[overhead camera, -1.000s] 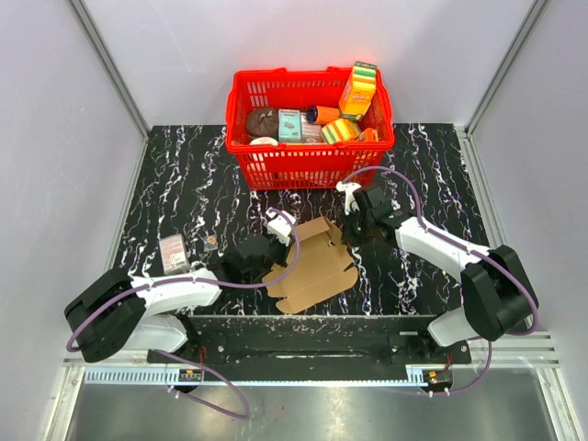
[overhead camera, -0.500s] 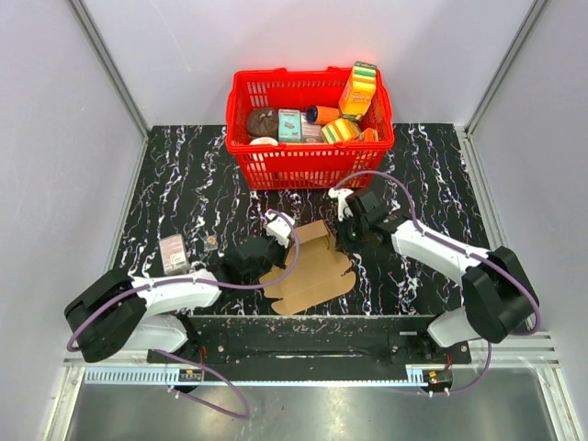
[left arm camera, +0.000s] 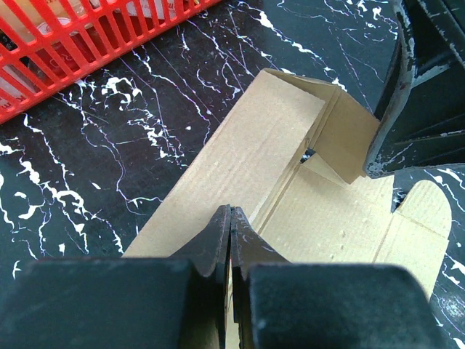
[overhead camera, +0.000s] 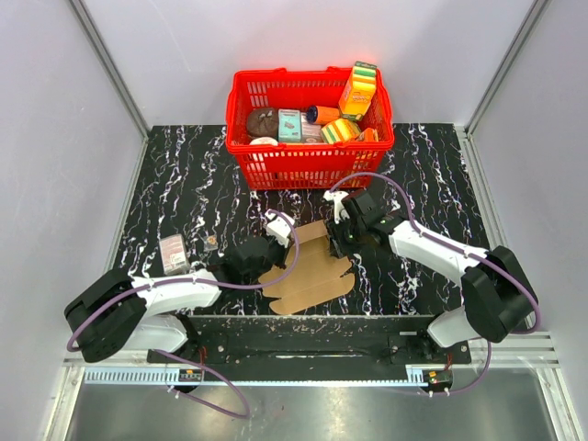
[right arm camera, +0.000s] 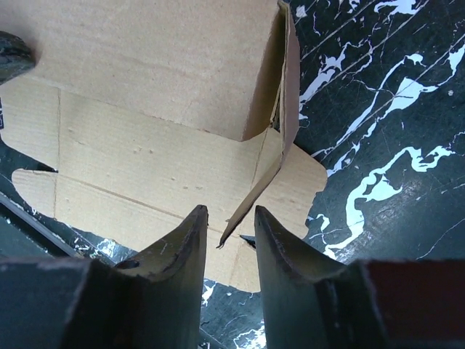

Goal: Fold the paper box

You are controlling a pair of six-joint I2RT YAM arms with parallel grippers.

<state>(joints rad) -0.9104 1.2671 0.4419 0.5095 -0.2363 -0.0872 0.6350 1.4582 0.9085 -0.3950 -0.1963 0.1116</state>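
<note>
Top external view: the paper box (overhead camera: 312,268) lies partly folded on the tabletop (overhead camera: 184,175), between the two grippers and on the near side of the red basket (overhead camera: 308,165). The left gripper (overhead camera: 268,248) meets the box's left edge; the right gripper (overhead camera: 336,235) sits at its far right corner. Neither gripper's state can be read from this view. Left wrist view: the left gripper (left arm camera: 230,215) has its fingers pressed together, and a thin strip of cardboard shows between them, but it is closed on nothing, its tips over the box (left arm camera: 254,160), which extends straight ahead. A raised flap stands at the far end, touching a finger (left arm camera: 389,109) of the right gripper. Right wrist view: the right gripper (right arm camera: 227,212) has its fingers slightly apart, straddling the upright flap's edge. Contact with either finger cannot be confirmed. The rest of the box (right arm camera: 145,145) spreads ahead and to the left.
</note>
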